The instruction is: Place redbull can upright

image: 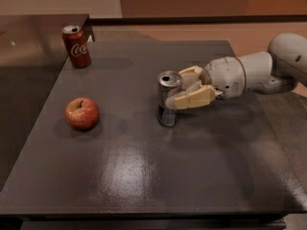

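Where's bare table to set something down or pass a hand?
Free: the wide front strip of the dark grey table, before the red apple; between red Coca-Cola can and slim silver-blue can. Crowded: centre-right, where the gripper surrounds it.

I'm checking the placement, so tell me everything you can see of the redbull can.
The redbull can is slim silver metal with blue panels and a silver top. It stands upright, base on the dark table, near its middle, right of the apple. The gripper, reaching in from the right, has its upper half between two open tan fingers; nothing else touches it.
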`<state>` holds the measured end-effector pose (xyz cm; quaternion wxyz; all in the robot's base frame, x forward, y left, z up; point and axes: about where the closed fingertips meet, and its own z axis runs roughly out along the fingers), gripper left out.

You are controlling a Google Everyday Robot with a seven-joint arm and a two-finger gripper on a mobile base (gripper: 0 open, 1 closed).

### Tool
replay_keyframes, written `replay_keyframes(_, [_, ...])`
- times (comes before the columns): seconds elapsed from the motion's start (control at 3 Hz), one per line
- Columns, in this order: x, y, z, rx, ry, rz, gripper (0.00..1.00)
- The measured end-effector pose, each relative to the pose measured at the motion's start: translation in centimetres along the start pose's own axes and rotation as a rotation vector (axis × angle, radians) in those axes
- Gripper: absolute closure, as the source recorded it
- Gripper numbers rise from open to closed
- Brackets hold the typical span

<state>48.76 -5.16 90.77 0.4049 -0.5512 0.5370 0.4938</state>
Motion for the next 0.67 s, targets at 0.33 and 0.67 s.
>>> replay_keyframes(0.33, [-0.08, 0.01, 0.19, -0.003, 0.000, -0.001, 0.00])
replay_keyframes(0.67, [-0.08, 0.01, 0.19, -0.003, 0.000, -0.001, 0.00])
